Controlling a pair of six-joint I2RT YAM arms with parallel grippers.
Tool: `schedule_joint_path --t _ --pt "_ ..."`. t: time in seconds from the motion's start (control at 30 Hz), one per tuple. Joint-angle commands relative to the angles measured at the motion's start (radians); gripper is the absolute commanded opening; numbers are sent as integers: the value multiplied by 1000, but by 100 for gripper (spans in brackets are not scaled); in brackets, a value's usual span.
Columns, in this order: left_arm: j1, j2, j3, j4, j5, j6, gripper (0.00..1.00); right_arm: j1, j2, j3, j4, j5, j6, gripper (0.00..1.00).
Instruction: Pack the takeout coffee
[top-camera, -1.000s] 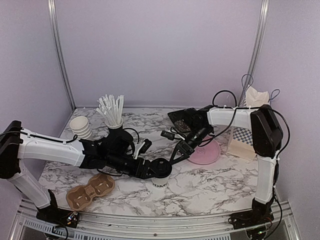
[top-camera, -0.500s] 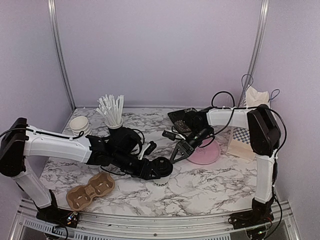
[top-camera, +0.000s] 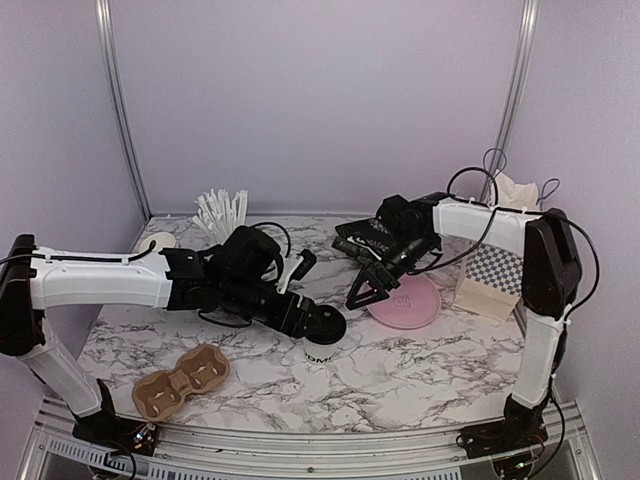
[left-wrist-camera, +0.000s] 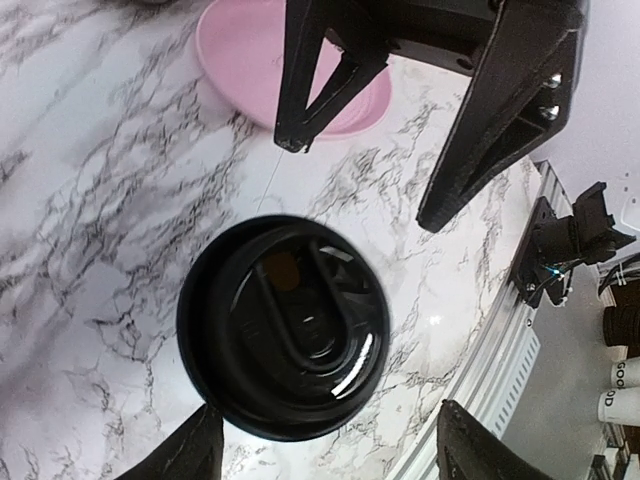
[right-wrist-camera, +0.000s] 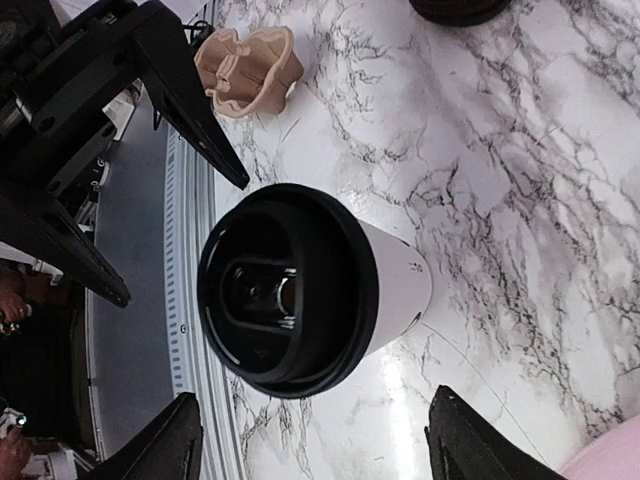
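Now the left gripper (left-wrist-camera: 328, 420) hangs right over the coffee cup (left-wrist-camera: 283, 340), fingers apart, drawing up and away from it. The right gripper (top-camera: 366, 295) sits beside the cup, fingers apart too, leaving room.

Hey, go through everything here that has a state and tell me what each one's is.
coffee cup: upright on the table, lid on.
cup carrier: both wells empty.
left gripper: jaws open, empty, above the coffee cup.
right gripper: jaws open, empty.
paper bag: standing upright.
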Motion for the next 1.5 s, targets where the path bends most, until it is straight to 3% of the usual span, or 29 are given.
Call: schedule_joint_path --t 0.0,0.2,0.4,0.57,0.63,0.83,1.13,1.47 --pt "2 -64 53 -57 -32 102 76 -10 -105 36 -3 60 -66 75" --pt "34 -92 110 -153 -200 175 77 13 -191 -3 98 251 -124 75" --pt "125 -124 114 -186 -380 157 77 119 -239 -30 162 458 -197 75" --pt "169 -149 111 -183 -460 113 84 206 -205 1 166 479 -217 85" --pt "176 -161 101 -176 -491 87 97 234 -174 33 159 488 -219 91" --pt "192 -191 59 -166 -509 63 99 291 -92 104 123 503 -237 95" --pt "203 -250 9 -154 -538 55 99 301 -27 132 92 489 -231 92" --pt "218 -278 -4 -153 -550 60 99 303 -11 114 115 524 -194 79"
